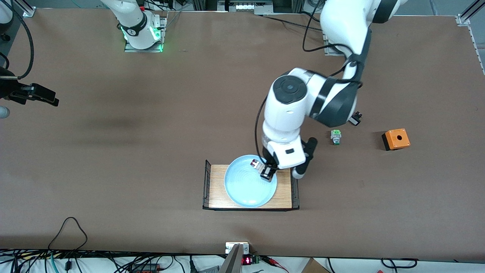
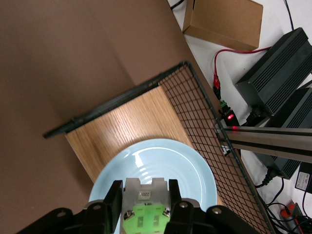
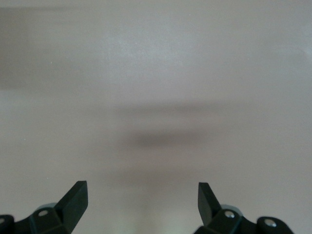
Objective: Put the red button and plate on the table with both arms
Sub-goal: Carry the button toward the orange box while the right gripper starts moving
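Left tool [image 1: 266, 171] clamped on tiny red-capped, green-bodied push-button [image 2: 146, 207], held in the air above round pale-blue plate [image 1: 246, 189]; right tool [image 3: 141, 200] agape, waiting over bare brown surface [image 1: 113, 151].

Left tool [image 1: 265, 170] is raised over the plate's [image 1: 246, 189] rim, clamped on the red button [image 1: 256, 164] — plate sits on the wood tray [image 1: 216, 185]. Right tool [image 1: 38, 94] hangs over the worktop [image 1: 113, 151] at the right arm's end, waiting. 1 capless switch [image 1: 335, 137] and 1 orange box [image 1: 396, 139] lie toward the left arm's end.
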Available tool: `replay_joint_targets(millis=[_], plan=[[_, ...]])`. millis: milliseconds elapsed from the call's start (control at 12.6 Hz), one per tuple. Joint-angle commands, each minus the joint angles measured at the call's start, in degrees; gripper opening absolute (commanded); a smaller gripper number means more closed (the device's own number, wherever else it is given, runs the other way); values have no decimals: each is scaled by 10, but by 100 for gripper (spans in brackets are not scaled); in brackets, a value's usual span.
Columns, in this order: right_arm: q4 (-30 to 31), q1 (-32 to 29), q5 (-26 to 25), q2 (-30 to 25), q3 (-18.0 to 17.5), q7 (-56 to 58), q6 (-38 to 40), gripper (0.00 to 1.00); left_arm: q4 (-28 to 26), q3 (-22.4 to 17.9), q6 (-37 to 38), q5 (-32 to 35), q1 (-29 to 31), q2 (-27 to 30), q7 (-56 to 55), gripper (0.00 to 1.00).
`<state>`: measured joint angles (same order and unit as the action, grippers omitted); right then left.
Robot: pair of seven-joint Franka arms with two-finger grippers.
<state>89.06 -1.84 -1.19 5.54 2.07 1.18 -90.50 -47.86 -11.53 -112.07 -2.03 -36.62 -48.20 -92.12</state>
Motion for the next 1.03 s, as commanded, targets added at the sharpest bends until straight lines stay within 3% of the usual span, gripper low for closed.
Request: replay_joint_targets(millis=[0, 396, 633, 950], plan=[[0, 0, 6, -4, 0, 1, -3, 100, -11, 4, 22, -51, 40, 40, 115, 0], [-1, 10, 9, -7, -9, -2, 4, 100, -56, 4, 120, -100, 125, 78, 328, 0], [-13, 54, 22, -5, -14, -4, 1, 100, -155, 4, 121, -101, 172, 125, 472, 0], [-13, 117, 26, 8, -15, -156, -4, 100, -230, 4, 91, -120, 233, 132, 649, 0]])
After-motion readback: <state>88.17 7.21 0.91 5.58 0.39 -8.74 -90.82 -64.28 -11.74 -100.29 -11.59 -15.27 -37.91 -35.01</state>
